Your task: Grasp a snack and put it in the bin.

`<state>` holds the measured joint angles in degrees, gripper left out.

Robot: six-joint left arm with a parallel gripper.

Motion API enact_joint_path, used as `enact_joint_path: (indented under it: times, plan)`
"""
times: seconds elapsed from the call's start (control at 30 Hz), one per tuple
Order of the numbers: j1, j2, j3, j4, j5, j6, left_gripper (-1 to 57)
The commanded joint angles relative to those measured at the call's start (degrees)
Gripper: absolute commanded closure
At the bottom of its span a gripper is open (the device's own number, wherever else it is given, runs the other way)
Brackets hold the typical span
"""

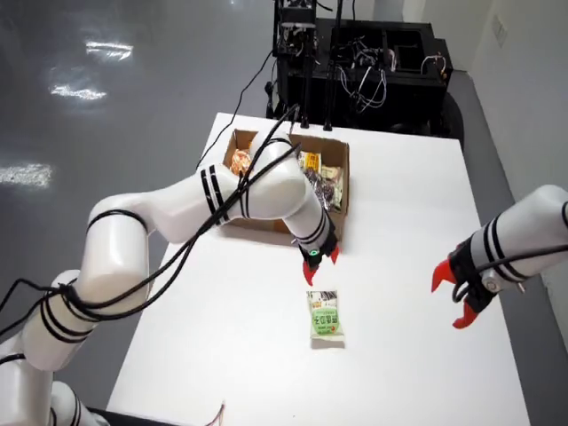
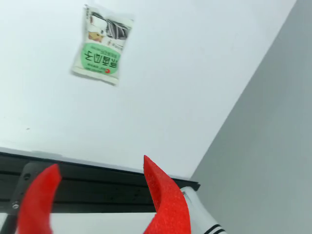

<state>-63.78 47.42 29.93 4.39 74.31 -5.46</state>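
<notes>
View from above: gripper [image 1: 318,264] hangs just above green snack [image 1: 326,317] on table [image 1: 408,266], beside box [image 1: 342,191] already holding several snacks. Red fingers parted a little, nothing held. Grasp and drop both left to do.

My arm [image 1: 177,217] is fat, round and shiny white, with thin black rings at the joints. Black cables run along it. My gripper [image 1: 319,263] has a black wrist and pointy red fingers [image 1: 310,272].
</notes>
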Motion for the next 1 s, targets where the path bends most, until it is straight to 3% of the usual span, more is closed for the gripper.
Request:
enact_joint_path:
  times: [0.03, 0.2, 0.33, 0.57, 1.0]
  plan:
    - [0.05, -1.25, 2.41, 0.0, -0.87, 1.2, 16.8]
    - [0.0, -0.25, 3.89, -0.67, -3.72, 4.35, 6.3]
    - [0.39, 2.89, 3.4, -2.49, -5.69, 8.08, 2.4]
    - [0.97, 8.65, 1.82, -4.21, -7.72, 14.94, 0.2]
    - [2.34, 17.79, -2.01, -4.56, -14.25, 24.22, -0.2]
